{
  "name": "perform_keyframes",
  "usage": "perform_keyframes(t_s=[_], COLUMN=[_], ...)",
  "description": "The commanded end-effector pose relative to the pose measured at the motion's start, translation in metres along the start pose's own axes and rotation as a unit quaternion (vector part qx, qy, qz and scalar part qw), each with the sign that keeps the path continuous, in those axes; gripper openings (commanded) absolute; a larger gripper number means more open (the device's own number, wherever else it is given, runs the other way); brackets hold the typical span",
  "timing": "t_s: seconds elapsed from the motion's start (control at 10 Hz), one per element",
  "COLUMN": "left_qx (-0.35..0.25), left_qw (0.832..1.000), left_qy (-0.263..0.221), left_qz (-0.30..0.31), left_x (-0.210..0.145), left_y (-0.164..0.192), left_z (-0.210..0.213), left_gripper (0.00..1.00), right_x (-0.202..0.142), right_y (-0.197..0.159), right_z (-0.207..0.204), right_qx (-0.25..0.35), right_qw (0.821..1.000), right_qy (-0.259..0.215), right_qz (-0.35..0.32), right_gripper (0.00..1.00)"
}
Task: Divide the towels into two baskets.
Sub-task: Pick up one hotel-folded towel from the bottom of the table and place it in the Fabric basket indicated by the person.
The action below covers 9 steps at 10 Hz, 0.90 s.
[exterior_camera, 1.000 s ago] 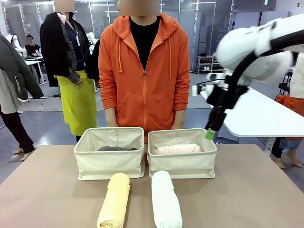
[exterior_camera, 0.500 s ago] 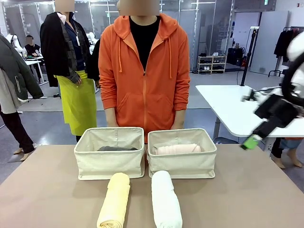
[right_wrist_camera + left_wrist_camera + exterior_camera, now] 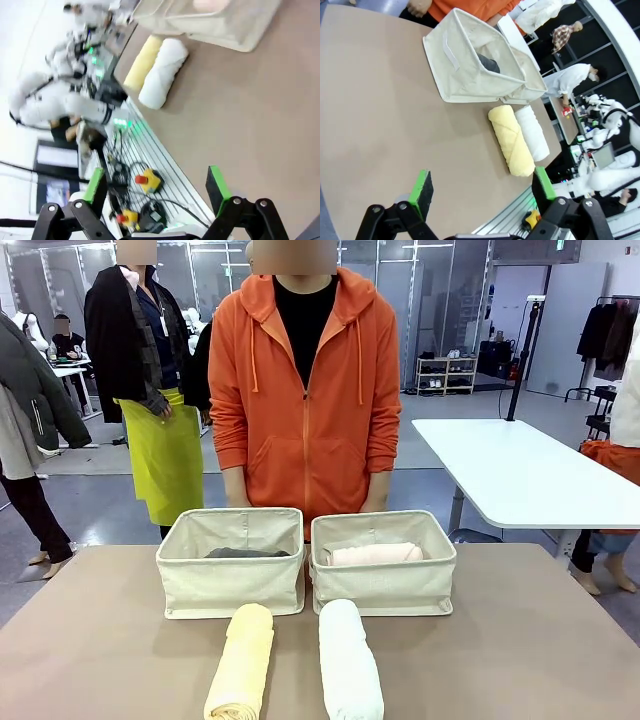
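**Two towels in the baskets, two on the tabletop**

Two baskets stand side by side at the far side of the tabletop (image 3: 540, 640). Their inner walls are very close together. A person (image 3: 305, 400) in an orange hoodie stands right behind them.

The dark grey towel (image 3: 245, 553) lies low inside the left basket (image 3: 230, 588). Just its top shows over the rim. The pale pink towel (image 3: 375, 554) lies inside the right basket (image 3: 385, 588). It lies sideways, from one side wall to the other.

The other two towels are out on the tabletop, on the robot's side of the baskets. The pale yellow towel (image 3: 243, 660) lies just in front of the left basket. The white towel (image 3: 350, 660) lies just in front of the right basket. Both rolls point from the baskets toward the robot. They lie side by side, close together.

The left hand (image 3: 482, 185) is up in the air over a bare part of the tabletop, off to the side of the baskets. Its two fingers are spread wide apart. It has nothing in it.

The right hand (image 3: 155, 184) is up in the air too, near the tabletop's near edge. Its fingers are also spread wide, and it has nothing in it. Both hands are well away from all four towels.
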<state>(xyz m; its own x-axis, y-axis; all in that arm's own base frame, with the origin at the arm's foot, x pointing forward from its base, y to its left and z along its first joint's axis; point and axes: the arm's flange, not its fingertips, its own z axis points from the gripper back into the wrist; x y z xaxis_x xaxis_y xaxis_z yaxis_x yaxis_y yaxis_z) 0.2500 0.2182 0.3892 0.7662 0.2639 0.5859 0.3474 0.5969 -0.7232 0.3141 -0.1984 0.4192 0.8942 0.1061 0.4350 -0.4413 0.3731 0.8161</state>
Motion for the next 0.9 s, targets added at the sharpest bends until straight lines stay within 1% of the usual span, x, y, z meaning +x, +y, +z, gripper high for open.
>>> perform_keyframes(t_s=[0.0,0.2,0.3,0.4,0.5,0.8], left_qx=[-0.006,-0.006,-0.006,-0.006,-0.006,-0.006], left_qw=[1.000,1.000,1.000,1.000,1.000,1.000], left_qy=[-0.007,-0.007,-0.007,-0.007,-0.007,-0.007], left_qz=[-0.003,-0.003,-0.003,-0.003,-0.003,-0.003], left_x=[-0.001,-0.001,-0.001,-0.001,-0.001,-0.001], left_y=[-0.002,-0.002,-0.002,-0.002,-0.002,-0.002], left_z=[0.003,0.003,0.003,0.003,0.003,0.003], left_gripper=[1.00,1.00,1.00,1.00,1.00,1.00], right_x=[-0.033,-0.063,-0.074,-0.075,-0.078,-0.078], right_y=[-0.012,-0.019,-0.026,-0.034,-0.031,-0.031], right_z=[0.005,0.012,0.015,0.014,0.022,0.022], right_qx=[0.003,0.004,-0.006,-0.002,0.003,0.003], right_qw=[0.991,0.982,0.971,0.974,0.981,0.981], right_qy=[-0.126,-0.174,-0.215,-0.206,-0.175,-0.175], right_qz=[-0.041,-0.079,-0.108,-0.098,-0.084,-0.084], right_gripper=[1.00,1.00,1.00,1.00,1.00,1.00])
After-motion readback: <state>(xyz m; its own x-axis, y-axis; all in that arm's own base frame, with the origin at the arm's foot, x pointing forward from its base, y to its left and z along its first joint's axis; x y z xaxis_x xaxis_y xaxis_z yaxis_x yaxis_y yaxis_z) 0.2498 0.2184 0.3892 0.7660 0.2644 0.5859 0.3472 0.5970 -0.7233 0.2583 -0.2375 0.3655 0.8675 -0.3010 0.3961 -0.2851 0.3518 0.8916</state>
